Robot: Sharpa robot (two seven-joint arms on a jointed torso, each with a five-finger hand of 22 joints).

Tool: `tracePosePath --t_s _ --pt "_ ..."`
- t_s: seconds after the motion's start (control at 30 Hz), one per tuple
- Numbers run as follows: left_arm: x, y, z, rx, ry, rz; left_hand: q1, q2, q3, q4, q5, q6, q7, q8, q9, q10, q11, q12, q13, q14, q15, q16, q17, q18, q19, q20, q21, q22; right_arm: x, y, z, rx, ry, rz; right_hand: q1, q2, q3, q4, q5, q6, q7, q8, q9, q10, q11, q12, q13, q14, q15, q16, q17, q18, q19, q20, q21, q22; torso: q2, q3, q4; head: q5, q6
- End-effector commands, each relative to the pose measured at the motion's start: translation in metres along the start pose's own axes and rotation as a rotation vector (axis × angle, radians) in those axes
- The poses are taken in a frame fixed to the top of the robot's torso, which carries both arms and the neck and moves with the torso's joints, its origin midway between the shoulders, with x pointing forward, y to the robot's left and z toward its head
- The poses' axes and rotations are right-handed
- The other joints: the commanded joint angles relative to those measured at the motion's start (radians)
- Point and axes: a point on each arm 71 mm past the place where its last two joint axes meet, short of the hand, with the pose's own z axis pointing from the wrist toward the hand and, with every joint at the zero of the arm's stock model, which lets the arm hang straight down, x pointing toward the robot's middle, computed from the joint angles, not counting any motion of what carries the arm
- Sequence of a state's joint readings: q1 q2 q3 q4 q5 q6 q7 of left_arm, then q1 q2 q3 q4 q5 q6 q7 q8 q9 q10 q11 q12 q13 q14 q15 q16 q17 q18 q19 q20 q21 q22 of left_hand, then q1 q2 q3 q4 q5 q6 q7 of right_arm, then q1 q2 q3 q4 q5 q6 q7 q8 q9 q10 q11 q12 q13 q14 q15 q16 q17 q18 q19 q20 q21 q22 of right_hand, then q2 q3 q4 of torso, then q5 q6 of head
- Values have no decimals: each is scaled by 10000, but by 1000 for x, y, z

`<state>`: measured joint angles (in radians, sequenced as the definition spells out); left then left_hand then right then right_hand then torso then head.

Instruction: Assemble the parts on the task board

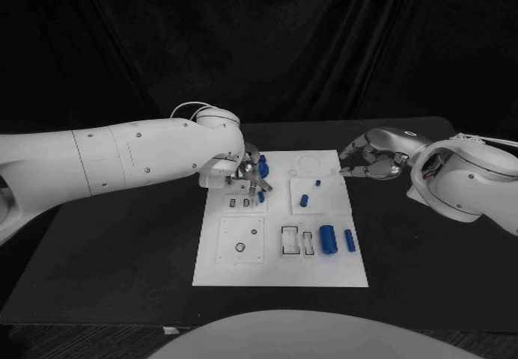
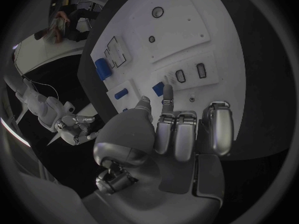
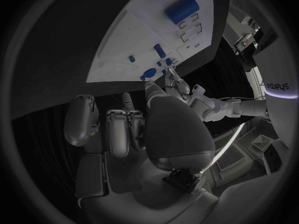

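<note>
Blue parts lie mostly loose: two cylinders (image 1: 337, 240) at the task board's (image 1: 281, 273) four o'clock, a peg (image 1: 305, 200) centrally. Left hand (image 1: 244, 175) reaches for one part (image 1: 263, 166) at ten o'clock; right hand (image 1: 373, 163) curls empty beside the board. Assembly looks barely started.

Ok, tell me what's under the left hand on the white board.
Under the left hand the task board shows small dark-rimmed slots and a blue part at its fingertips. The board area directly beneath the palm is covered, so anything there can't be seen.
</note>
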<state>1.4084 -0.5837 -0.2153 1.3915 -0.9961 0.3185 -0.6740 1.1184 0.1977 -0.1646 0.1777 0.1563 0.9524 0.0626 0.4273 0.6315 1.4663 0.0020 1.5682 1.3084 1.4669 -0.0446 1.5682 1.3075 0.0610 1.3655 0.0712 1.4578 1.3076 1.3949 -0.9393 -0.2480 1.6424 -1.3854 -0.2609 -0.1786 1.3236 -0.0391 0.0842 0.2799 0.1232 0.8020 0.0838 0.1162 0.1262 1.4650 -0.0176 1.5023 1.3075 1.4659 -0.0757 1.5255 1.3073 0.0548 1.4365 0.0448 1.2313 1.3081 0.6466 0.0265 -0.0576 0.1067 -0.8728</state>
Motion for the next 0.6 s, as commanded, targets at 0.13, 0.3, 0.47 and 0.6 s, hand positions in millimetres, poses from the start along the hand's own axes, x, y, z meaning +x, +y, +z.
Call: tracePosePath --t_s 0.13,0.3,0.47,0.6 --pt "4 -1 3 199 175 43 104 -24 177 -135 113 136 -27 -131 40 1045 -42 26 2624 1039 0 26 2633 22 -46 -17 -52 290 3 0 0 -14 9 11 -13 92 -50 -19 55 58 14 -16 -17 489 70 -54 1819 897 60 -4 2137 150 -31 -17 -13 1707 -5 8 -6 16 2" --pt "5 0 5 212 190 -16 133 -25 256 -200 125 157 -31 -199 56 1045 -49 26 2624 1039 -8 26 2633 38 -97 -26 -91 234 4 -1 0 -12 45 14 -13 92 -50 -19 55 58 14 -16 -17 489 70 -54 1819 897 60 -4 2137 150 -31 -17 -13 1707 -8 8 -3 18 2" --pt "7 -1 7 300 180 -68 172 -26 377 -296 182 183 -37 -296 81 1045 -55 26 2624 1039 -14 26 2633 60 -173 -34 -150 154 4 -1 0 9 67 13 -14 92 -54 -17 57 60 14 -18 -20 484 70 -61 1810 893 60 -16 2124 151 -32 -18 -19 1706 -7 15 -2 12 2" --pt "8 -3 9 374 187 -78 179 -20 429 -328 210 197 -40 -334 93 1045 -57 26 2624 1039 -17 26 2633 59 -170 -38 -155 159 4 -1 0 24 90 11 -14 93 -56 -17 58 61 14 -19 -21 481 70 -66 1804 889 60 -27 2111 154 -37 -18 -31 1702 -6 12 0 5 2"
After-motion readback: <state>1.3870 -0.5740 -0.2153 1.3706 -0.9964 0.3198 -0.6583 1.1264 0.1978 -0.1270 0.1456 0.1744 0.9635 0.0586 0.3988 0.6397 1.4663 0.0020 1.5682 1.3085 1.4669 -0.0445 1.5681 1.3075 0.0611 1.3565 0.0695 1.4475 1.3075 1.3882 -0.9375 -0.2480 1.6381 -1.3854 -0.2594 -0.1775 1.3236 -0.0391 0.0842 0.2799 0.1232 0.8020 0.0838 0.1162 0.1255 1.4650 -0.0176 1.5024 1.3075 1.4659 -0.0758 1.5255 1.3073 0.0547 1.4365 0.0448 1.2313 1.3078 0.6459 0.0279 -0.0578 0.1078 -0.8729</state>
